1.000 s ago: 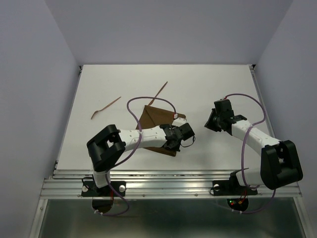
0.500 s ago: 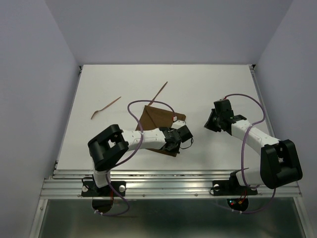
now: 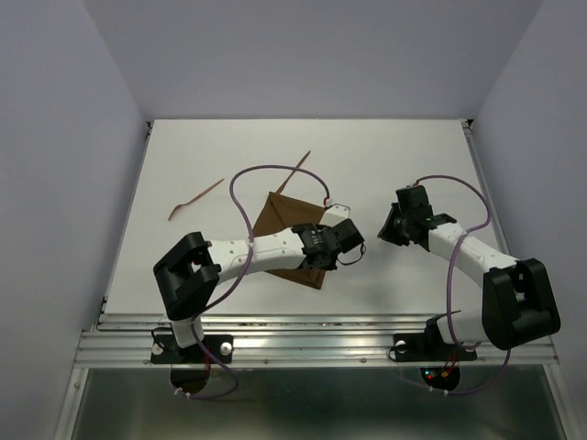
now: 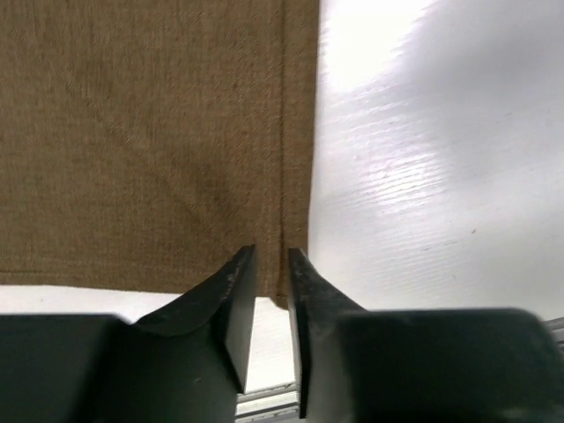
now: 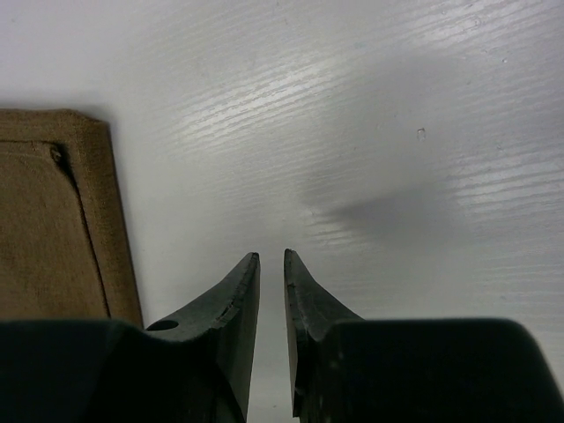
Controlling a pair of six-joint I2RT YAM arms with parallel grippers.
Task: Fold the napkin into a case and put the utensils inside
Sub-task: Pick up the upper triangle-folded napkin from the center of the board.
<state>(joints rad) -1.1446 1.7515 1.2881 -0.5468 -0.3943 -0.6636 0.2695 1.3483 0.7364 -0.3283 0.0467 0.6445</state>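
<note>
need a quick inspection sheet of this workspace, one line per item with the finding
surface: white table, glossy
job's things: brown napkin folded flat, mid-table; utensil lies left of it, apart; second utensil lies beyond it, near end at the napkin's far corner; neither is inside
clutter: nothing seen
grippers: left pincer at a napkin corner, jaws a slit apart, empty; right pincer over bare table right of the napkin, jaws a slit apart, empty
cables: purple left cable loops over the napkin; right cable loops over its arm
surroundings: pale walls; metal rail at near edge
</note>
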